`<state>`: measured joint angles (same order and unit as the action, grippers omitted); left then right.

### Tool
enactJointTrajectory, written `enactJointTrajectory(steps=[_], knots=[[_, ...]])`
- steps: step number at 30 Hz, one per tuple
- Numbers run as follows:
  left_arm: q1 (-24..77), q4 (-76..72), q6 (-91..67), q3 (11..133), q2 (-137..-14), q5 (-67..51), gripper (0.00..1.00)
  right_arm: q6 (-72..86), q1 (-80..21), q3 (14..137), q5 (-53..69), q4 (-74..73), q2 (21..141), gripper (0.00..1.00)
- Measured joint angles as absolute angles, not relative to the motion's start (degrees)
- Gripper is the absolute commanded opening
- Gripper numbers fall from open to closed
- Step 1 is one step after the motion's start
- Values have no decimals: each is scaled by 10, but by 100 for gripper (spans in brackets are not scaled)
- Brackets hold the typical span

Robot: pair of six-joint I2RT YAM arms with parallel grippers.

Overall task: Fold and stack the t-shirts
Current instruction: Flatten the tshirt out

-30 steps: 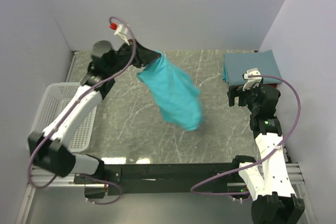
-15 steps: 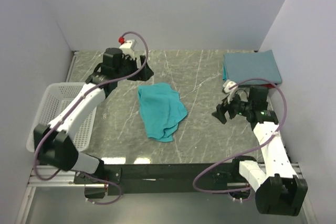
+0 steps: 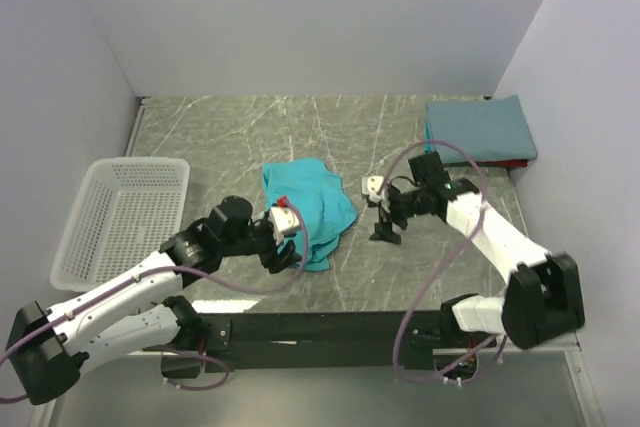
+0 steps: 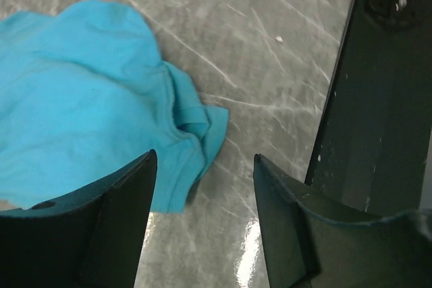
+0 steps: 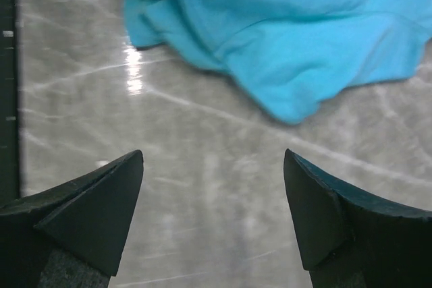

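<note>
The left fingers stand spread wide with nothing between them. They sit at the near edge of the teal t-shirt, and in the wrist view a small folded-over corner of that shirt shows in the gap. Whether the tips touch the cloth I cannot tell. The left arm lies low and stretches away from the shirt toward the near left.

The right fingers are also wide apart and hold nothing. They point down at bare counter just to the right of the teal t-shirt, with its rumpled edge lying a little beyond the tips. From above, these fingers are close beside the shirt but apart from it.

The teal t-shirt itself lies crumpled and unfolded on the counter, bunched into a loose heap. Well to the right of it and farther back, the slate-blue t-shirt lies as a neat folded rectangle by the right wall. Well to the left of the teal shirt is a white mesh basket. Nearer than the shirt runs a black rail.
</note>
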<state>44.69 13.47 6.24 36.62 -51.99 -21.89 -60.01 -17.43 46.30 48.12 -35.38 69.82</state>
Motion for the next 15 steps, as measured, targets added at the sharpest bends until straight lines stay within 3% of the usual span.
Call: enactJointTrajectory(steps=[5, 15], knots=[[525, 117, 137, 327, -519, -183, 59, -698, -193, 553, 453, -363, 808, 89], [604, 103, 205, 299, -630, -31, 56, -792, -271, 489, 380, -277, 817, 88]])
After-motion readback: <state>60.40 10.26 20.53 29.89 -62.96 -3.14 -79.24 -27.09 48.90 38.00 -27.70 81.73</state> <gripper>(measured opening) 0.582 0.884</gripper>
